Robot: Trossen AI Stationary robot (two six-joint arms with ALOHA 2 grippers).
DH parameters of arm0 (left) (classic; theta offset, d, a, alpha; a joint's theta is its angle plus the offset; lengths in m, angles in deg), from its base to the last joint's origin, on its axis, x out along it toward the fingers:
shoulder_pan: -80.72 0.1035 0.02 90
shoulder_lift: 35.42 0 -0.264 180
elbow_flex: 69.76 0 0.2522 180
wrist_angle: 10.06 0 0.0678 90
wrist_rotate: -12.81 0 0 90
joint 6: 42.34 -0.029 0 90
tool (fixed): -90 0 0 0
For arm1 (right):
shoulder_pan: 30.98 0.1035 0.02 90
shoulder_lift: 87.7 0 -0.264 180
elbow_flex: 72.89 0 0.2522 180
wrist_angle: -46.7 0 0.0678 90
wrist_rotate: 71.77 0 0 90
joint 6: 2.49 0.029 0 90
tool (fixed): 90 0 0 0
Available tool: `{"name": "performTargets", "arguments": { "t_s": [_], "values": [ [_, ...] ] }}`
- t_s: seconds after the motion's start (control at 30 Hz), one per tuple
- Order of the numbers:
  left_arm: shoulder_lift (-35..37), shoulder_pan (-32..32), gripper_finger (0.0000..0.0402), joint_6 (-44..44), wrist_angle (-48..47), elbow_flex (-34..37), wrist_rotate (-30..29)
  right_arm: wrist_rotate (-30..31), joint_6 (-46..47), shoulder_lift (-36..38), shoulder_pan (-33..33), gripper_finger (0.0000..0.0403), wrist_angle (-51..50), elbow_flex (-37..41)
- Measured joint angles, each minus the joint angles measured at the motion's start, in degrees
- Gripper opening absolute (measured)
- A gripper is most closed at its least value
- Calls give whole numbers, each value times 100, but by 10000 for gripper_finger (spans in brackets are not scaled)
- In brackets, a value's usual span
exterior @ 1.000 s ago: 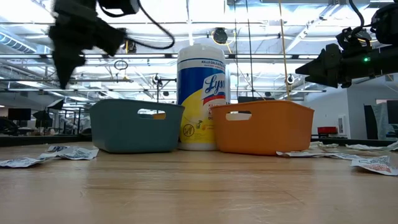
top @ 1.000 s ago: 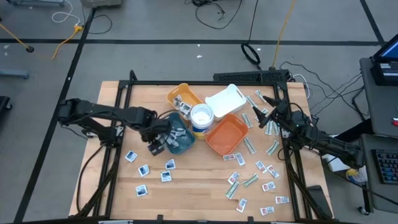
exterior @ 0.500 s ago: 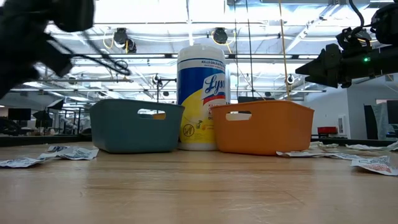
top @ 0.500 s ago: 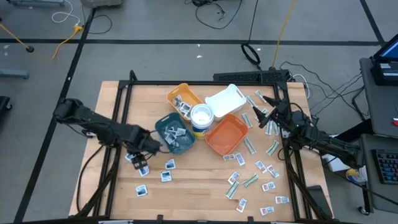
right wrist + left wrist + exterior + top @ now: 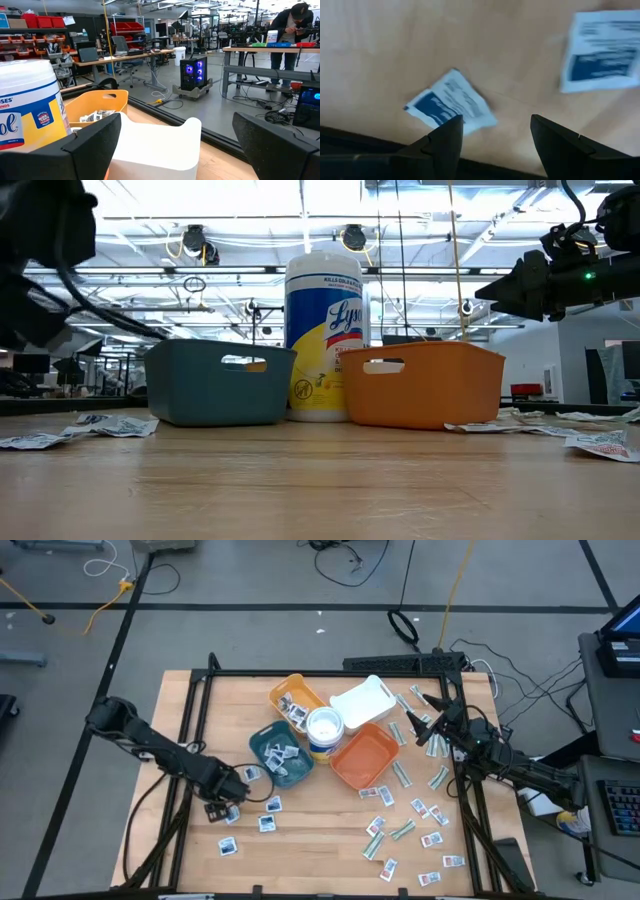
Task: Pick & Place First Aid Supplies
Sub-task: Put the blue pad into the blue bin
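Left gripper low over bare wood near the table's front-left, moved off the teal tray since earlier; jaws parted, empty, above a blue-marked packet. Right gripper wide open, unmoved by far-right edge.

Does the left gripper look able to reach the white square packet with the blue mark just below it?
Probably yes: the left gripper hangs open over that packet, nothing between them.

Matt wooden table, glossy paper packets, smooth plastic trays
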Motion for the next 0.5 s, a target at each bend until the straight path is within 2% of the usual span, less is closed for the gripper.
{"name": "performTargets", "arguments": {
  "t_s": [0.17, 0.33, 0.4, 0.5],
  "values": [
    [5, 0, 239, 205, 153, 269, -233, 0, -2, 0, 1, 377, 0, 2],
    [13, -61, 230, 50, 301, 305, -306, 0, -1, 0, 1, 377, 0, 1],
    [10, -96, 206, 74, 417, 310, -311, 0, -2, 0, 0, 377, 0, 2],
    [9, -153, 145, 147, 571, 316, -308, 0, 0, 0, 0, 377, 0, 0]
  ]
}}
